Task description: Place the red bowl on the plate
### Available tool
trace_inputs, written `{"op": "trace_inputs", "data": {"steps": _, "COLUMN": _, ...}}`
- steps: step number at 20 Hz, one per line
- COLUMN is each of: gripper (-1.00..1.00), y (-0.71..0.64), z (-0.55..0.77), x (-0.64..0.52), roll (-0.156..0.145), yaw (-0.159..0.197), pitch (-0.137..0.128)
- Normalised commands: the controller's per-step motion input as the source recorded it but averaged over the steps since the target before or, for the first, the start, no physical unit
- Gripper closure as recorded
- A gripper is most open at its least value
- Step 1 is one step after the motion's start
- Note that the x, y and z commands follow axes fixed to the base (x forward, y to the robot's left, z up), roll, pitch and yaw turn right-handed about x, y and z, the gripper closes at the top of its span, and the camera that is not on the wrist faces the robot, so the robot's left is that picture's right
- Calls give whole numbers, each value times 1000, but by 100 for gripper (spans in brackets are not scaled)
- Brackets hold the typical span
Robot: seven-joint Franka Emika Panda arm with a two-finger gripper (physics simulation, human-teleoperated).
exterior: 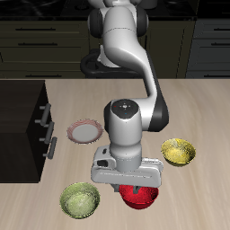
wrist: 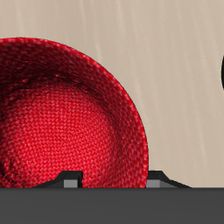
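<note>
I hang low over the red bowl (exterior: 139, 195), which sits near the table's front edge between the green bowl (exterior: 79, 200) and the yellow bowl (exterior: 178, 151). My gripper (exterior: 135, 187) shows its fingertips, apart, below my own wrist in the exterior view, and in the wrist view only dark stubs show at the frame's edge — I cannot tell whether it has the rim.

If I lift on a shallow bite of that thin rim, I judge the bowl could tip or slip free on the way to the plate (exterior: 85, 133), which lies well apart, farther back.

The wrist view shows the bowl's (wrist: 61, 122) woven inside close up; only the exterior view shows the plate and the other bowls.
</note>
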Motion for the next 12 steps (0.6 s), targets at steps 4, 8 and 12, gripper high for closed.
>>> {"op": "trace_inputs", "data": {"steps": 4, "gripper": 100, "y": -8, "z": 46, "x": 9, "roll": 9, "yaw": 2, "pitch": -21}}
{"op": "trace_inputs", "data": {"steps": 8, "gripper": 100, "y": 0, "z": 44, "x": -6, "roll": 4, "yaw": 8, "pitch": -15}}
{"op": "trace_inputs", "data": {"steps": 12, "gripper": 100, "y": -25, "z": 48, "x": 10, "roll": -4, "yaw": 18, "pitch": -19}}
